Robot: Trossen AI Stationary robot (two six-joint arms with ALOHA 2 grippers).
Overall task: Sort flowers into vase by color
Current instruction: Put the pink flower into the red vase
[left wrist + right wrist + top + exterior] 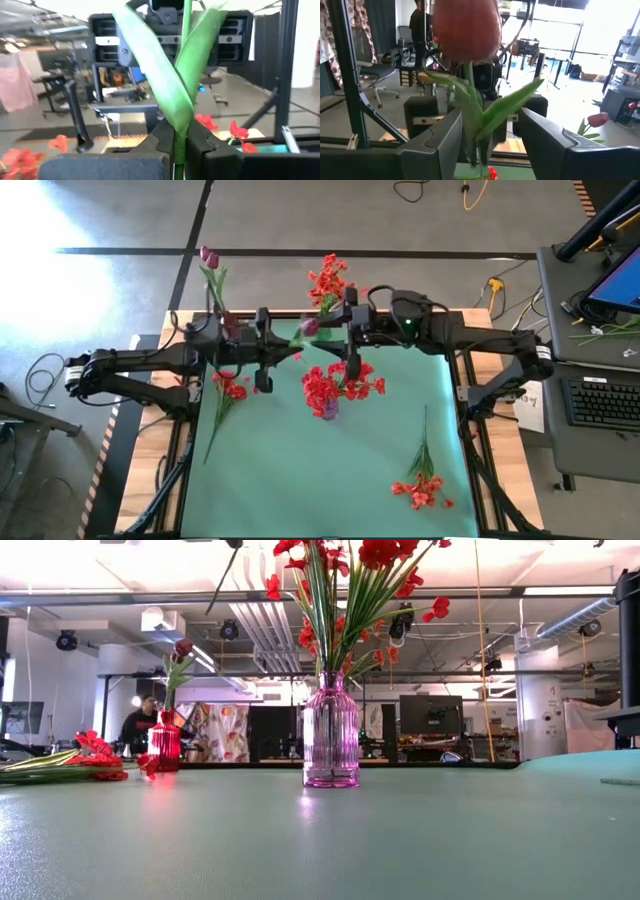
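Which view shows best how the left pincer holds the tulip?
Left wrist: the left pincer is shut on the tulip stem. High view shows it small; right wrist shows bloom and leaves; low view misses it.

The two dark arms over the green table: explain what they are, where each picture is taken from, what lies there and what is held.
These are two robot arms, each ending in two fingers. The high view looks straight down on the green table. The low view looks level across it. Each wrist view looks past one arm's own fingers. The left gripper is shut on the stem of a magenta tulip. The right gripper is open around that same stem. On the table stand a pink vase of red flowers and a small red vase with one tulip. A loose red spray lies at left and another red spray at lower right.
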